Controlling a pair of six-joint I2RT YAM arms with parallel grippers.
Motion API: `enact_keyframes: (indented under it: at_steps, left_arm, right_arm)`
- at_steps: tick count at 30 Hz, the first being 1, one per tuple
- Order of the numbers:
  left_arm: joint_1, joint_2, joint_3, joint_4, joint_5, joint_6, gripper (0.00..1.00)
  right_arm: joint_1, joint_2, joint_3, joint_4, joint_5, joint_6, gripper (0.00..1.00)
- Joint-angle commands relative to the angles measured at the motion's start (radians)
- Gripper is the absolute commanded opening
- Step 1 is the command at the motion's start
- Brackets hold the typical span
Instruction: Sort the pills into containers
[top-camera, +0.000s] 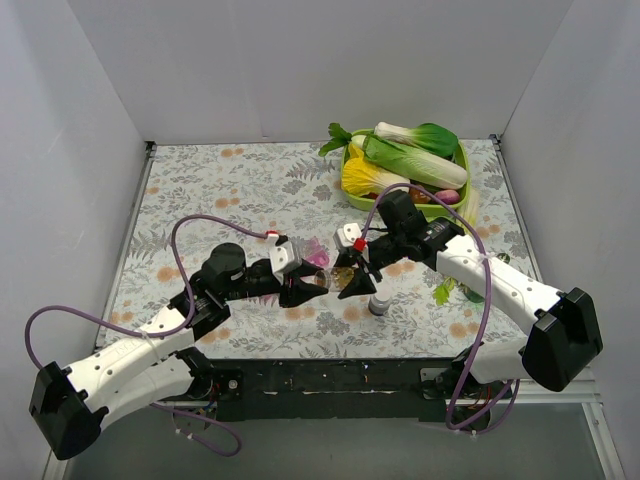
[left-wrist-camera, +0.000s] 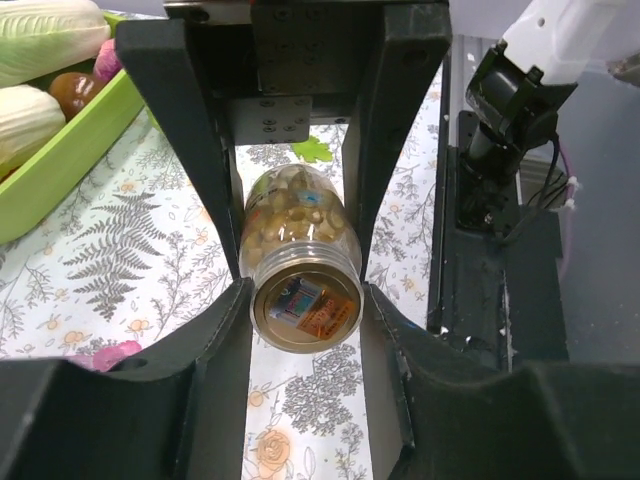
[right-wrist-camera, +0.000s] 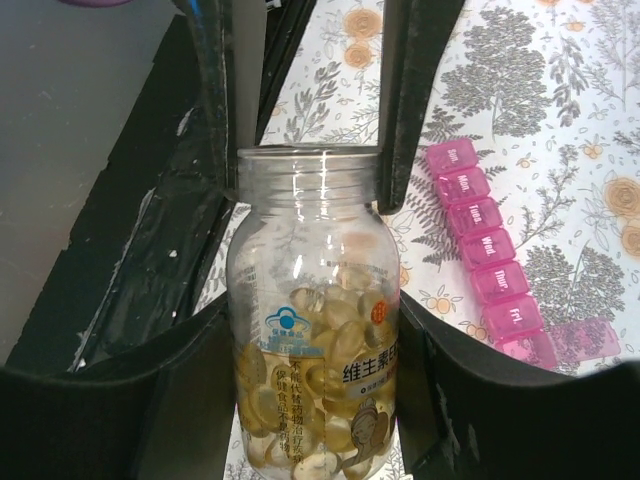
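Observation:
A clear pill bottle (top-camera: 340, 275) part full of yellow capsules hangs on its side between both grippers above the table. My right gripper (top-camera: 353, 284) is shut on its body (right-wrist-camera: 312, 330). My left gripper (top-camera: 314, 290) is closed on its neck end (left-wrist-camera: 305, 300), where a gold disc with a coloured label faces the left wrist camera. The pink pill-organiser strip (top-camera: 318, 256) lies on the cloth just behind the grippers. It shows in the right wrist view (right-wrist-camera: 487, 250) with day-labelled lids, and one end lid appears open.
A green tray (top-camera: 352, 192) of vegetables stands at the back right and shows in the left wrist view (left-wrist-camera: 70, 160). A small grey-white cap-like cylinder (top-camera: 379, 303) stands on the cloth by the right gripper. A green leaf (top-camera: 445, 291) lies near the right arm.

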Motion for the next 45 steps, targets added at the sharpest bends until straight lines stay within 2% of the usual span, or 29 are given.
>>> enact_keyframes:
  at_steps: [1,3,5,7,8,9,11,12,16,17,20,23,24,27,28,30,31,35,36,38,39,41,42,43,45]
  left_arm:
    - [0.001,0.007,0.026,0.018,-0.024,-0.048,0.17]
    - [0.001,0.009,0.027,0.023,-0.046,-0.106,0.0]
    - [0.001,0.007,0.024,0.035,-0.107,-0.195,0.0]
    - [0.001,0.015,0.035,0.029,-0.194,-0.403,0.0]
    - [0.001,0.019,0.047,0.003,-0.322,-0.483,0.0]
    - [0.001,0.03,0.061,-0.076,-0.367,-0.657,0.0]
    - [0.003,0.062,0.111,-0.209,-0.469,-0.837,0.0]
    - [0.003,0.071,0.127,-0.251,-0.492,-1.046,0.0]
    - [0.003,0.169,0.217,-0.458,-0.471,-1.449,0.0]
    - [0.003,0.212,0.261,-0.524,-0.456,-1.488,0.0]
    - [0.003,0.246,0.292,-0.546,-0.437,-1.567,0.0]
    - [0.003,0.257,0.312,-0.575,-0.483,-1.527,0.0]
    - [0.004,0.255,0.322,-0.584,-0.497,-1.51,0.16]
    - [0.012,0.228,0.288,-0.58,-0.517,-1.447,0.31]
    - [0.013,0.196,0.271,-0.571,-0.521,-1.43,0.43]
    - [0.021,0.162,0.24,-0.548,-0.53,-1.359,0.51]
    - [0.026,0.13,0.214,-0.546,-0.537,-1.332,0.63]
    - [0.047,0.027,0.167,-0.474,-0.525,-1.116,0.89]
    - [0.05,0.004,0.162,-0.453,-0.505,-0.997,0.96]
    - [0.055,-0.065,0.141,-0.37,-0.404,-0.848,0.98]
    - [0.055,-0.088,0.133,-0.344,-0.358,-0.668,0.98]
    - [0.055,-0.138,0.102,-0.279,-0.256,-0.503,0.98]
    - [0.055,-0.154,0.087,-0.262,-0.122,-0.42,0.98]
    - [0.055,-0.168,0.07,-0.223,-0.072,-0.264,0.98]
    - [0.053,-0.211,0.004,-0.18,0.039,-0.133,0.98]
  right_arm:
    - [0.004,0.003,0.012,0.022,-0.004,0.011,0.05]
    - [0.005,0.0,0.007,0.035,0.006,0.019,0.05]
    - [0.005,-0.005,-0.009,0.057,0.042,0.048,0.05]
    - [0.005,-0.018,-0.032,0.109,0.108,0.08,0.04]
    - [0.005,-0.023,-0.039,0.126,0.134,0.112,0.04]
    - [0.004,-0.028,-0.043,0.138,0.157,0.125,0.04]
    - [0.004,-0.032,-0.057,0.182,0.231,0.169,0.04]
    - [0.005,-0.031,-0.062,0.196,0.252,0.181,0.03]
    - [0.004,-0.014,-0.069,0.247,0.341,0.232,0.02]
    - [0.004,-0.011,-0.066,0.256,0.349,0.238,0.02]
    - [0.002,-0.003,-0.062,0.256,0.365,0.251,0.02]
    - [-0.004,-0.015,-0.069,0.256,0.351,0.254,0.02]
    - [-0.008,-0.021,-0.074,0.258,0.343,0.255,0.02]
    - [-0.031,-0.034,-0.083,0.259,0.299,0.258,0.02]
    - [-0.036,-0.035,-0.083,0.259,0.268,0.258,0.01]
    - [-0.045,-0.038,-0.085,0.258,0.247,0.258,0.02]
    - [-0.045,-0.037,-0.083,0.25,0.23,0.251,0.02]
    - [-0.047,-0.04,-0.083,0.232,0.185,0.229,0.02]
    - [-0.047,-0.041,-0.083,0.226,0.179,0.224,0.02]
    - [-0.047,-0.043,-0.083,0.212,0.165,0.208,0.01]
    - [-0.047,-0.041,-0.083,0.206,0.149,0.2,0.02]
    - [-0.047,-0.035,-0.077,0.178,0.125,0.169,0.01]
    - [-0.047,-0.031,-0.074,0.166,0.093,0.153,0.02]
    - [-0.045,-0.028,-0.071,0.152,0.081,0.136,0.02]
    - [-0.045,-0.015,-0.059,0.114,0.055,0.094,0.02]
